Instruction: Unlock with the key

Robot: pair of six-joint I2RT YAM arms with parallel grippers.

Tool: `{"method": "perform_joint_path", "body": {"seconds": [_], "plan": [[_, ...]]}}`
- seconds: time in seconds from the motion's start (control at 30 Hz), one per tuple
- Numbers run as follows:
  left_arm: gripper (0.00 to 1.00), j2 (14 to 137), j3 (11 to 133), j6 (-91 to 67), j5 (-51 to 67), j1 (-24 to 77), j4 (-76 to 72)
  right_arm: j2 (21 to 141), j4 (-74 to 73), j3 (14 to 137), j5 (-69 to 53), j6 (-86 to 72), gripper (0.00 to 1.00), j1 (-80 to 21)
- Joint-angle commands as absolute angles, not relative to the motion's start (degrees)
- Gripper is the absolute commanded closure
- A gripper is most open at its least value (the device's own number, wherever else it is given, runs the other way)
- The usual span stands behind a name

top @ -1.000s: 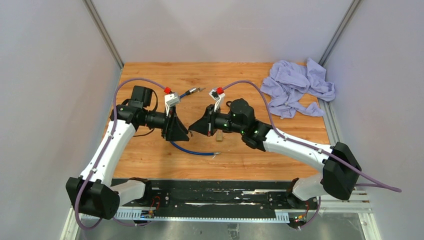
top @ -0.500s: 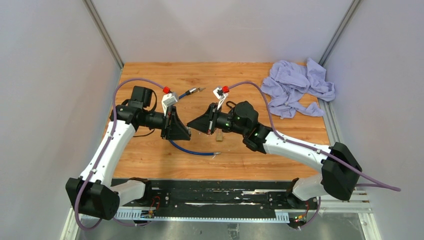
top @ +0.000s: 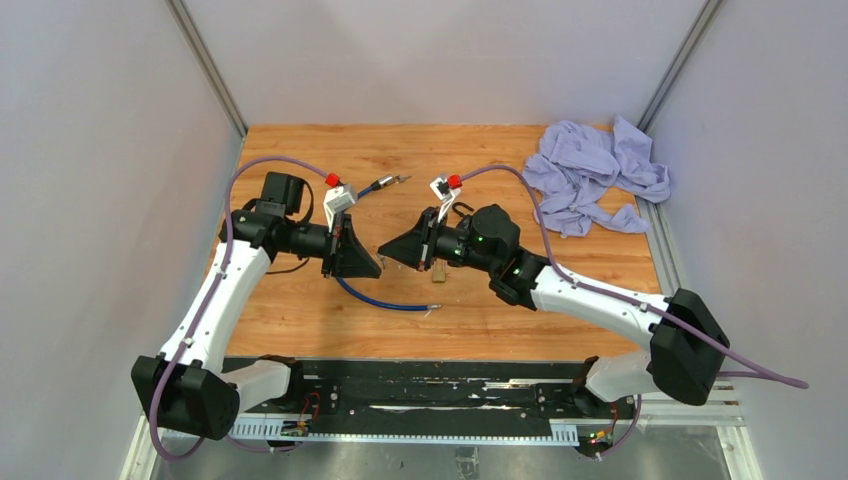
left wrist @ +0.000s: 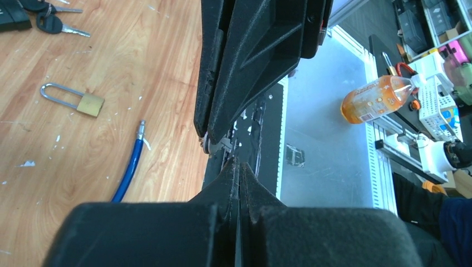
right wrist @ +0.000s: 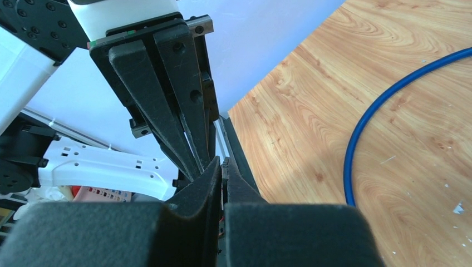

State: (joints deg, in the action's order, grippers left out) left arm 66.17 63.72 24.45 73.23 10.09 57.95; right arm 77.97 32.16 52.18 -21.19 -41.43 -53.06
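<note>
Gold padlock; blue cable; lavender cloth; orange-brown wood-grain table; orange bottle.

Quick count on the wooden table: one brass padlock with a silver shackle, two black-headed metal keys, one blue cable, one crumpled lavender cloth.

Overhead view plus two facing wrist close-ups
The top camera looks down from behind the arm bases over the whole bench; cameras on the left tool and right tool face each other closely; all three views share the blue cable.
</note>
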Motion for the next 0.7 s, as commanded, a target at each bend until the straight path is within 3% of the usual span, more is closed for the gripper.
{"method": "perform_joint_path", "body": {"seconds": [0.0,0.17,0.27,0.37,0.67], "plan": [[1.00,65.50,64.24,24.62,71.48,9.49,58.18,76.28,30.55,51.85,-19.71,-38.75,0.99,-53.49],[0.96,66.31,64.05,23.90,72.29,9.49,58.27,76.02,30.14,51.85,-19.36,-38.23,0.99,-53.54],[0.65,66.60,63.41,22.79,74.02,9.49,58.34,76.17,30.21,52.17,-19.17,-38.23,0.99,-53.61],[0.47,66.21,62.16,23.82,74.62,9.49,58.45,76.32,30.39,52.50,-18.72,-38.00,0.99,-54.00],[0.48,66.81,63.21,25.73,73.04,9.49,58.58,78.31,29.82,55.32,-15.74,-36.96,1.00,-56.19]]}}
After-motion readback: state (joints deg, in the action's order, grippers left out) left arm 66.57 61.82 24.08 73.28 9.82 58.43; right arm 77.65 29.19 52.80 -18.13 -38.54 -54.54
